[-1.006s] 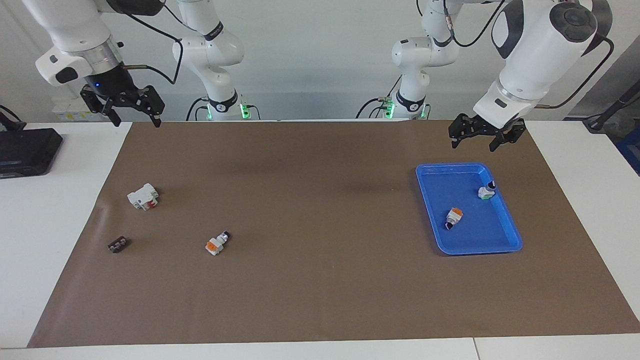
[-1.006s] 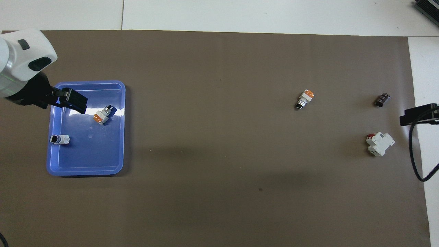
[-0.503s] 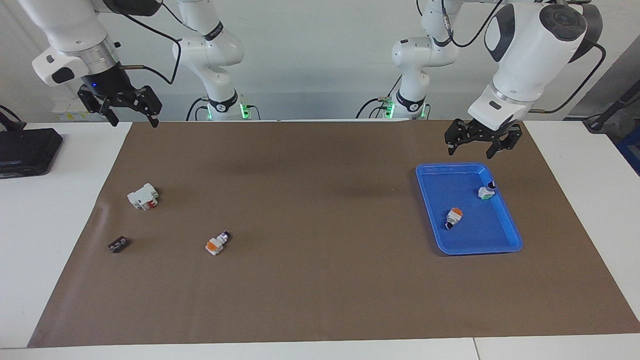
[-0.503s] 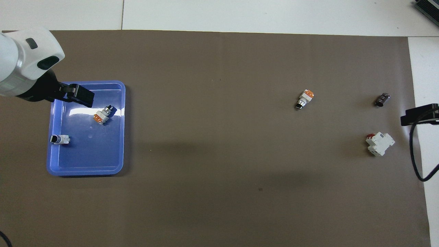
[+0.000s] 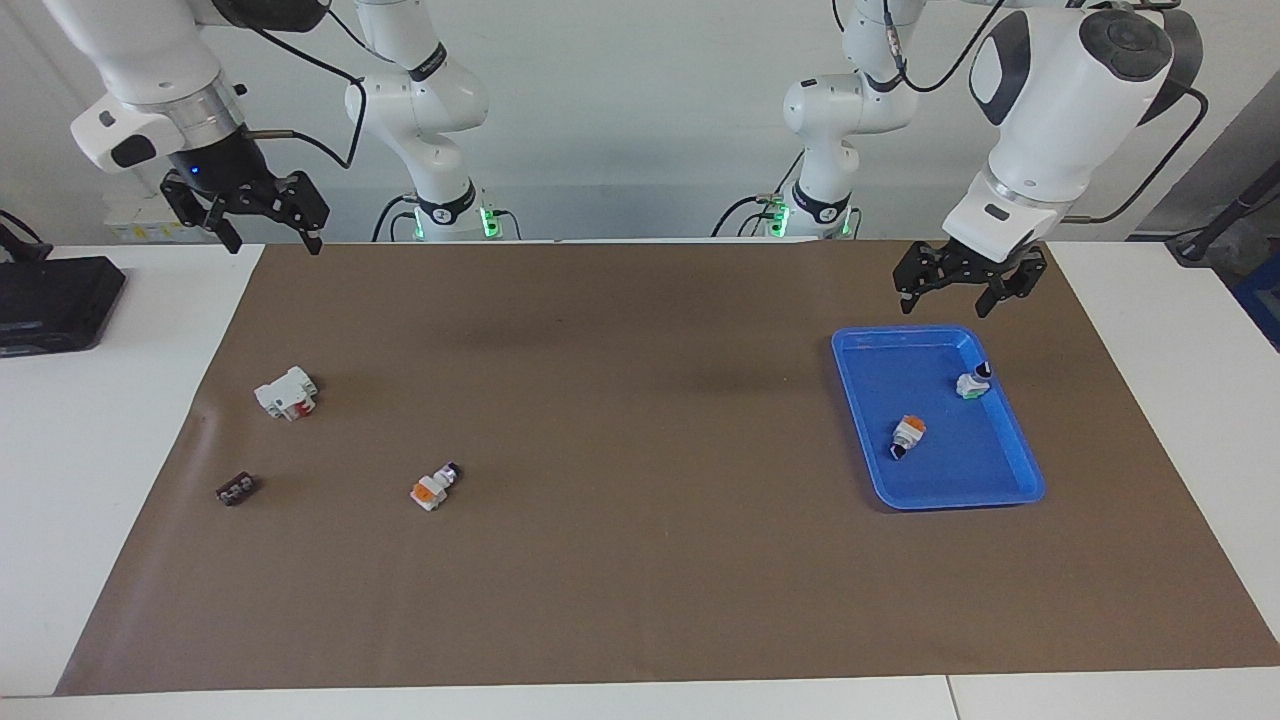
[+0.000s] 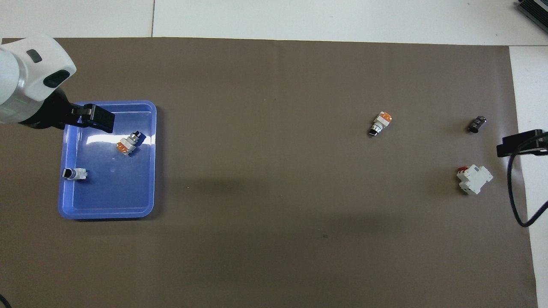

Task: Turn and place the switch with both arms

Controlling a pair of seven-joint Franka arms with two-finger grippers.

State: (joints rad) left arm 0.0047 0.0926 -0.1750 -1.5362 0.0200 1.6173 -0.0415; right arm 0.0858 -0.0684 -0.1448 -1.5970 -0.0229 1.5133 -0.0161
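One orange-ended switch (image 5: 433, 486) lies on the brown mat toward the right arm's end and also shows in the overhead view (image 6: 380, 122). A second one like it (image 5: 906, 434) lies in the blue tray (image 5: 1020, 455), also seen from overhead (image 6: 128, 143). My left gripper (image 5: 948, 296) hangs open and empty in the air over the tray (image 6: 147, 171); overhead its fingers (image 6: 95, 118) show over the tray. My right gripper (image 5: 277, 240) is open and empty, raised by the middle of the mat's edge at its own end (image 6: 520, 144).
A white-and-green-ended switch (image 5: 972, 381) lies in the tray nearer the robots. A white block with a red part (image 5: 287, 392) and a small black part (image 5: 236, 488) lie on the mat toward the right arm's end. A black box (image 5: 55, 300) sits off the mat.
My left gripper has shifted a little above the tray. My right gripper has barely moved. None of the parts has moved.
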